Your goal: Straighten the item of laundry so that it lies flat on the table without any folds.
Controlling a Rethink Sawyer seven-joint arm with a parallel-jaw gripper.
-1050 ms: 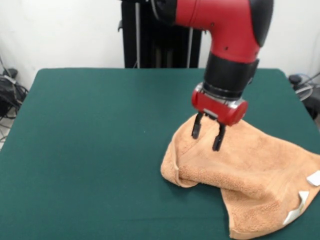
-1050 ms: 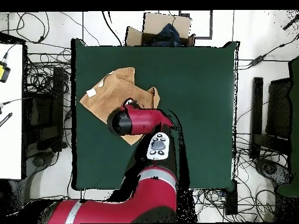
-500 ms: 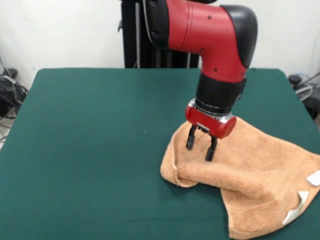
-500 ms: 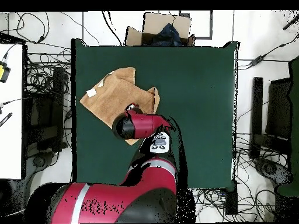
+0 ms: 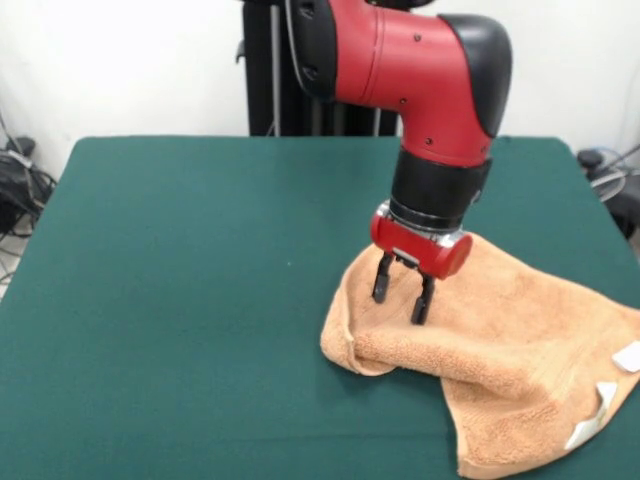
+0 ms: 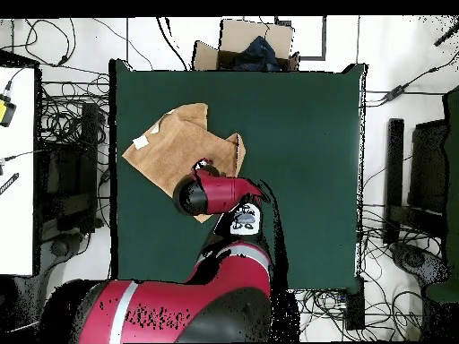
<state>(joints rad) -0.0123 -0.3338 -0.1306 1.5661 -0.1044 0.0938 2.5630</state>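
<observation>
The item of laundry is a light orange-tan towel lying rumpled on the right half of the dark green table, its left end rolled into a thick fold and small white tags showing at its right edge. My gripper stands open right over that folded left end, its tips at the cloth surface with nothing pinched between them. In the overhead view the towel lies at the table's upper left, and the arm's red wrist hides the gripper and part of the cloth.
A cardboard box stands beyond the table's top edge in the overhead view. Cables and equipment lie on the floor around the table. The towel's right corner reaches the table's right front edge in the front view.
Over the last second the gripper came down and a little leftward onto the towel's folded end. Since half a second ago it has barely moved. The towel keeps its shape.
</observation>
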